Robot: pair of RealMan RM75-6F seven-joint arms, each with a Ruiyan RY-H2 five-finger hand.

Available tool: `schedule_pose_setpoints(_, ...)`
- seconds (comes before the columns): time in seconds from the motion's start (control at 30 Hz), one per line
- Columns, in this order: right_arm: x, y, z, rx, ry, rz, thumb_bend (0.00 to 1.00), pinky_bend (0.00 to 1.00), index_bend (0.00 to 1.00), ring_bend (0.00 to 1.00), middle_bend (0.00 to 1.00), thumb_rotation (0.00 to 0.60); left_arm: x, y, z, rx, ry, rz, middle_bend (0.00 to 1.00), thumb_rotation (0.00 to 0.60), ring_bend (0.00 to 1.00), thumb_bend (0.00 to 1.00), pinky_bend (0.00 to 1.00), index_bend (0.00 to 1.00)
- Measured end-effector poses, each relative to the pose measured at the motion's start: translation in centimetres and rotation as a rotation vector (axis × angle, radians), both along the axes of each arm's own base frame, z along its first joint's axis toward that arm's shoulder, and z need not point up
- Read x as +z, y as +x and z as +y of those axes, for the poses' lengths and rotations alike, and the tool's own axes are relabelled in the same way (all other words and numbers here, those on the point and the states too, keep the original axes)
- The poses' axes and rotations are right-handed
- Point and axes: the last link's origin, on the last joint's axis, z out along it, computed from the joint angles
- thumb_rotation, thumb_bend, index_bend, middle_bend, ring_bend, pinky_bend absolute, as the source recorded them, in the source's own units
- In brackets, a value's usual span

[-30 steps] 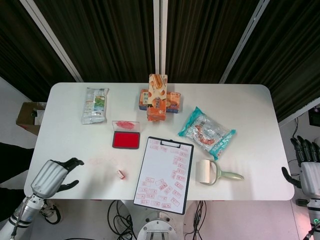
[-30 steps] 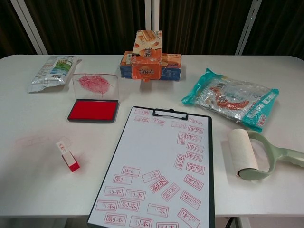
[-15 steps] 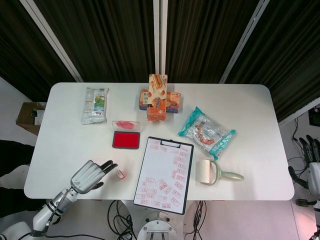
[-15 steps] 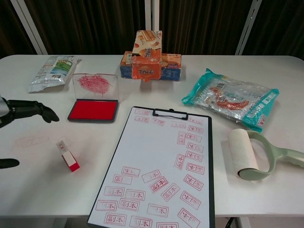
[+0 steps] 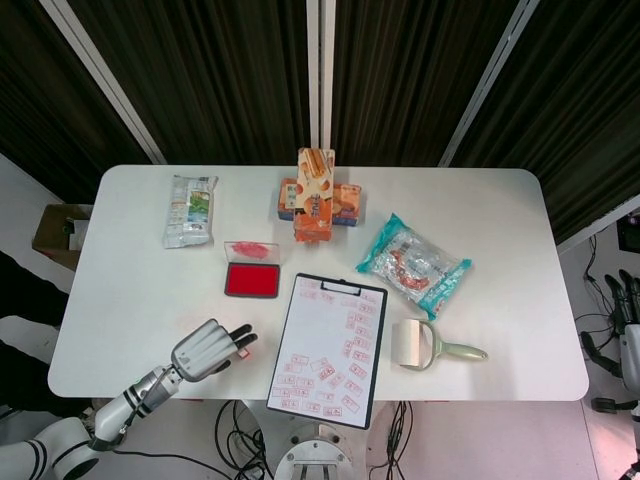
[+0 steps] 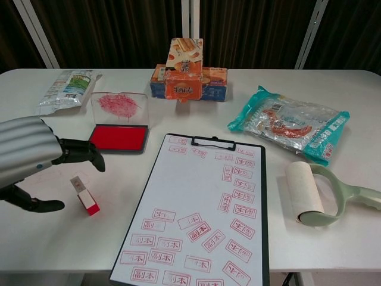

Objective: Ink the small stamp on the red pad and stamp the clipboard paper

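So the left hand (image 6: 27, 156) has come in a lot over the last second — it started out over the counter's (image 5: 140, 270) front-left corner and now hangs right over the stamp (image 6: 85, 196). In the chest view the fingers (image 6: 83, 156) are spread above and behind it, with the thumb low on the near side. Nothing is in the hand and it's not touching the stamp as far as I can tell, just bracketing it.

The stamp hasn't budged. It's on the counter to the left of the clipboard (image 6: 199, 214), red end down and leaning a bit, with the pad (image 6: 117, 137) just behind it. The pad's lid is flipped up, so the red ink is exposed and ready.

The right hand (image 5: 628, 335) has pulled back further. It's barely in frame at the right edge of the head view, off the counter, and I can't tell how its fingers sit.

What this means — I'd say we're at the very start, reach basically done and grasp not yet made. The paper already has loads of red prints, so those say nothing about progress. Next it needs to close on that small stamp without knocking it over.
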Motion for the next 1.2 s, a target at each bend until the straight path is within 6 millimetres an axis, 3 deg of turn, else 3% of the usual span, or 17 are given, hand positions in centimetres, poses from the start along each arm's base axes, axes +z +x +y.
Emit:
schedule_pose_setpoints(0.3,-0.1,-0.2,0.1,-0.014,0.012,0.003,0.22,0.0,0.0,0.0,0.0,0.6,-0.9,-0.4,0.4,0.026,-0.021,0.003,0.43,0.6,0.93,0.21,1.0,0.41)
schedule_pose_setpoints(1.2,-0.1,-0.1,0.4,-0.02,0.018,0.01,0.23,0.0,0.0,0.0,0.0,0.6,-1.9,-0.6,0.8,0.027,-0.051,0.025,0.49,0.6,0.93,0.26,1.0,0.47)
